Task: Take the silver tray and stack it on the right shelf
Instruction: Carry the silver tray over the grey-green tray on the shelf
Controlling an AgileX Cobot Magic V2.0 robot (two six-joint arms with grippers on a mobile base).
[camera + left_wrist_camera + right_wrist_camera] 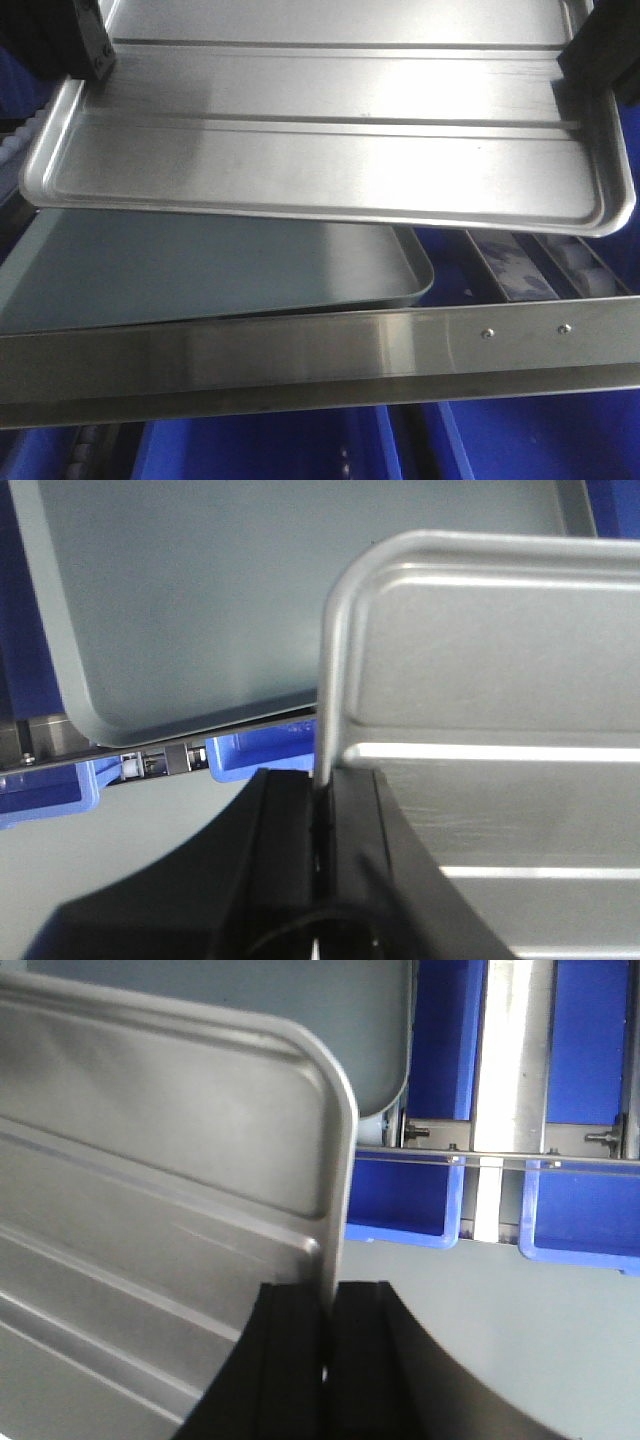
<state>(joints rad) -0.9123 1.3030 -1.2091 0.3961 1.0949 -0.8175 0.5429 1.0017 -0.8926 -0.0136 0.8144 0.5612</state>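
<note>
Left fingers [285, 850] and right fingers [290, 1360] are seen as matte black, flat-sided slabs with squared tips; both pairs are widened in a curve toward the wrist.

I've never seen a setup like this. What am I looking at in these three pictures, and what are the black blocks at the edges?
This is a two-armed robot. The wide picture looks forward from its body. The other two come from cameras on each wrist, looking along the gripper. The black blocks are the grippers: the left gripper and the right gripper each pinch the rim at opposite ends of the silver tray, the shiny one with two raised ridges, so it is held between both arms. Beneath it a duller grey tray lies behind the shelf's front bar, which has two small screws. To the right of that tray white rollers show, and blue bins sit lower down.
</note>
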